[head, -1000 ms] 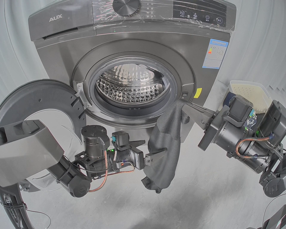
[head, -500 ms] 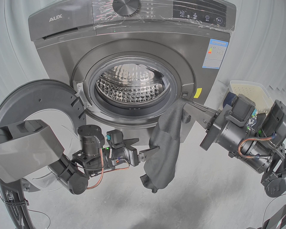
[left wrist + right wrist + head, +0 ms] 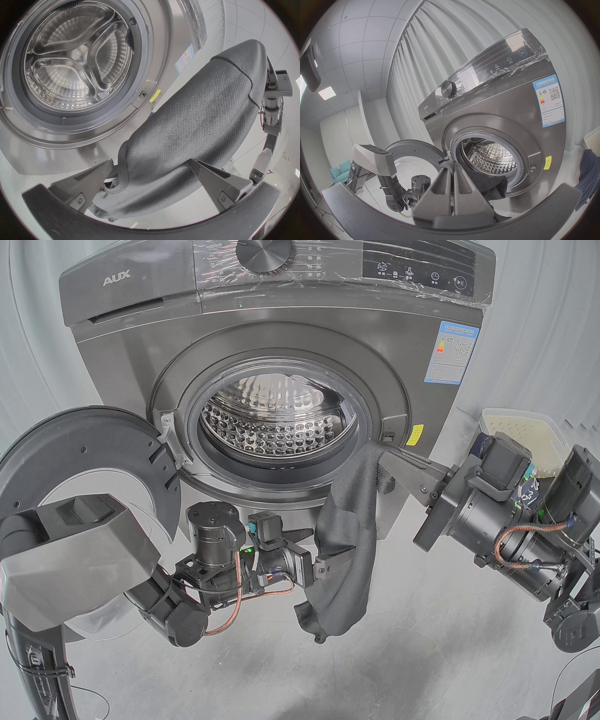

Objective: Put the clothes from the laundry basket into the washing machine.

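**Right gripper suspends a garment beside the open drum**

The right gripper (image 3: 382, 455) is closed on the upper end of a dark grey garment (image 3: 347, 540), its fingers pressed flat together on the cloth. The pinch point sits just beside the lower right rim of the drum (image 3: 275, 418) opening, outside the washer (image 3: 281, 327). Holding the garment by one end probably lets it hang free as a single narrow strip, which is easier to feed through the round mouth than a bunched heap.

The left gripper (image 3: 317, 546) is spread wide at the garment's lower half, one finger on each side of the cloth and not yet closed. This placement suggests a second hold to gather the dangling tail.

The garment's long axis runs nearly vertical, leaning slightly. Its top points up toward the drum rim, and its loose end points down to the floor and a little to the robot's left.

The door (image 3: 81, 446) stands swung fully open on the left. The basket (image 3: 531, 430) stands at the right, behind the right arm.
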### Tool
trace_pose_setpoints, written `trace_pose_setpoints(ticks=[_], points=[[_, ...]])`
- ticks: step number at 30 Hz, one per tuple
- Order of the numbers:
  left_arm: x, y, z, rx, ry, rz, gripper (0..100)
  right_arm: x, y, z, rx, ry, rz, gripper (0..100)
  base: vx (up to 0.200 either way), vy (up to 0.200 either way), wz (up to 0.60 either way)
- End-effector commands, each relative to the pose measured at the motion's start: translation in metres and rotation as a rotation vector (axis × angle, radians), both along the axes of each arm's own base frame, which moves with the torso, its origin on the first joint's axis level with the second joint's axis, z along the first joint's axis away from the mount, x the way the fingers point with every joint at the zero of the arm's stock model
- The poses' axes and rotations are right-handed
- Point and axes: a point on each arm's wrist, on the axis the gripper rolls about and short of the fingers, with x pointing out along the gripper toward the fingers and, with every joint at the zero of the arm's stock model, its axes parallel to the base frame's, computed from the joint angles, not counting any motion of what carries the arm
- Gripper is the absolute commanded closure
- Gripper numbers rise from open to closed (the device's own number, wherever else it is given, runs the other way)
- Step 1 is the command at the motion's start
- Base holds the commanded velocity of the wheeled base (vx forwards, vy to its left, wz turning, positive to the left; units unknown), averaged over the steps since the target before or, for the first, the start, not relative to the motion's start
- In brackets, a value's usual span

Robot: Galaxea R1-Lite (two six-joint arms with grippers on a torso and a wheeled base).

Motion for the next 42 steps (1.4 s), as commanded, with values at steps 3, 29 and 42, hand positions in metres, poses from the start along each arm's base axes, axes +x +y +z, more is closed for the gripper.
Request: trace_pose_setpoints(ticks=[3,29,42], points=[[0.001,-0.005,0.000,-0.007,-0.007,-0.006,0,0.000,0.001,-0.002,-0.006,0.007,0.002,100,0.000,0.000,0.00],[-0.029,0.033,0.078,-0.117,-0.178,0.256,100,0.011,-0.033,-0.013,-0.031,0.032,-0.123,100,0.000,0.000,0.00],[-0.060,0.028,0.102,-0.105,-0.285,0.291,100,0.017,-0.036,-0.014,-0.026,0.034,-0.143,100,0.000,0.000,0.00]])
